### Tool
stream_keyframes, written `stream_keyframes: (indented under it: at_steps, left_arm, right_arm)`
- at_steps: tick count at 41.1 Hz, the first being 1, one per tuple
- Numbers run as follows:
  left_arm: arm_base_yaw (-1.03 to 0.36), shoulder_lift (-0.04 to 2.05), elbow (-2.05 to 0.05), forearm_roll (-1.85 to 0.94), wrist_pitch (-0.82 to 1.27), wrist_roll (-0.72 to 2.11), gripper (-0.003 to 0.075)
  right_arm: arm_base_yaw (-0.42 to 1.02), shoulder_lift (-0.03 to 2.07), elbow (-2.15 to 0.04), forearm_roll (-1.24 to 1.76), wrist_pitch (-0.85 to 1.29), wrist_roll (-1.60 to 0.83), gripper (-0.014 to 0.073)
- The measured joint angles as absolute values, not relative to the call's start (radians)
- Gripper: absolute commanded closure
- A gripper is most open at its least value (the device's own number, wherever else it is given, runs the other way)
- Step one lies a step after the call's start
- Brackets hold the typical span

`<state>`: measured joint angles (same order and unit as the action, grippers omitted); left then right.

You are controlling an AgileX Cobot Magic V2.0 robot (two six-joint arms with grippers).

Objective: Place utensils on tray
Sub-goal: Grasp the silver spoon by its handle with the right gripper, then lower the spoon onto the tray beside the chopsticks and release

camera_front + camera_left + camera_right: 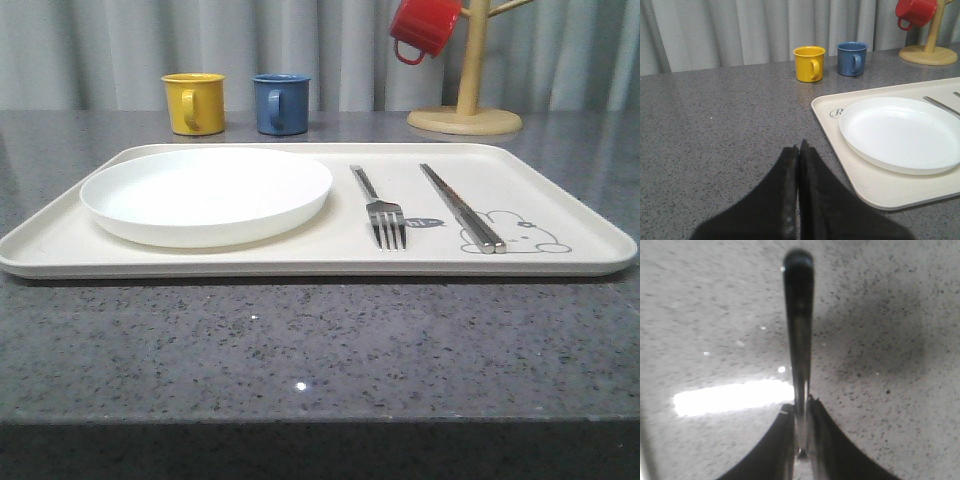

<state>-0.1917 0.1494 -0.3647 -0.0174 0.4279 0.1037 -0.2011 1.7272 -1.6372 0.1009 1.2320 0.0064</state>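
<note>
2 mugs (236, 103) behind tray (560, 262), w/ mug tree (466, 95)

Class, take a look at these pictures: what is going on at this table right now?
A robot is loading a cream tray. A white plate, fork and chopsticks already lie on it. The right gripper is shut on a slim metal utensil, probably the spoon, above the grey countertop. The left gripper is shut and empty beside the tray.

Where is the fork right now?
In the front view, the fork lies on the tray, between the white plate and the chopsticks.
</note>
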Motion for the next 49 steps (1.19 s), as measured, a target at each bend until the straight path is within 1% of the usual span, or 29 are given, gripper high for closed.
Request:
stream_keyframes:
  at_steps: [8,19,27,38,49]
  left_arm:
    - [-0.192,0.149,-0.365,-0.017,0.428,0.104,0.0738]
    - [-0.192,0.149,-0.365,-0.017,0.428,0.104,0.0738]
    - [-0.192,0.149,-0.365,-0.017,0.428,0.104,0.0738]
    - [-0.192,0.149,-0.365,-0.017,0.428,0.104,0.0738]
    - [-0.192,0.149,-0.365,-0.017,0.428,0.104,0.0738]
  right_arm:
    - [-0.154,1.661,-1.637,0.132,1.24,0.015,0.0508]
    - [-0.024,1.596,-1.637,0.168,1.244,0.041,0.0508]
    - [0.045,1.553,-1.637,0.176,1.246,0.058,0.0508]
    - [0.071,1.518,-1.635,0.26,1.25,0.07,0.0508]
    - [0.124,1.463,-1.51,0.265,1.252,0.07,0.0508]
